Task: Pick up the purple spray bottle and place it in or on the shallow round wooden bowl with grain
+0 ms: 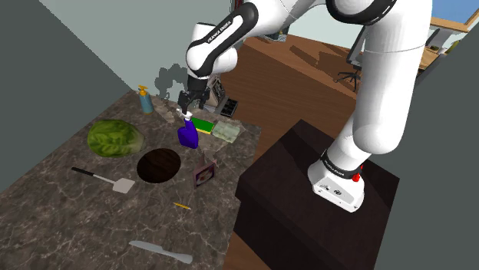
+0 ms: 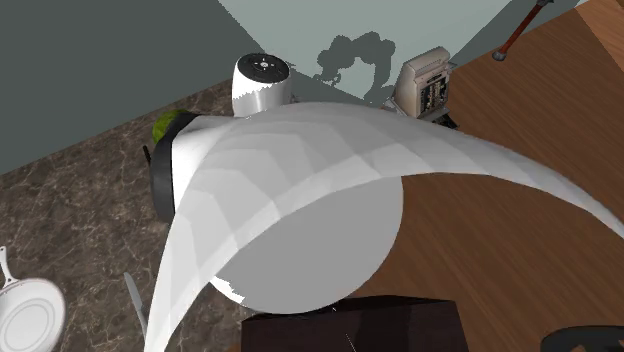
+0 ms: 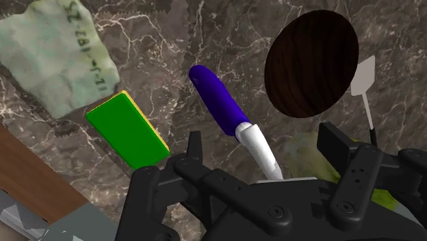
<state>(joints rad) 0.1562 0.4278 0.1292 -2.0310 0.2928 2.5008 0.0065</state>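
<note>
shoulder view: purple spray bottle (image 1: 187,136) stands upright at upper centre, just upper right of the dark wooden bowl (image 1: 159,165), long axis vertical, white nozzle pointing up between the gripper (image 1: 186,112) fingers, which are wide apart and not touching it.

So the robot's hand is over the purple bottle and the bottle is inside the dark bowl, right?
No. The gripper is over the purple bottle, but the bottle is outside the dark bowl, standing on the counter beside it. The shoulder view shows this.
</note>
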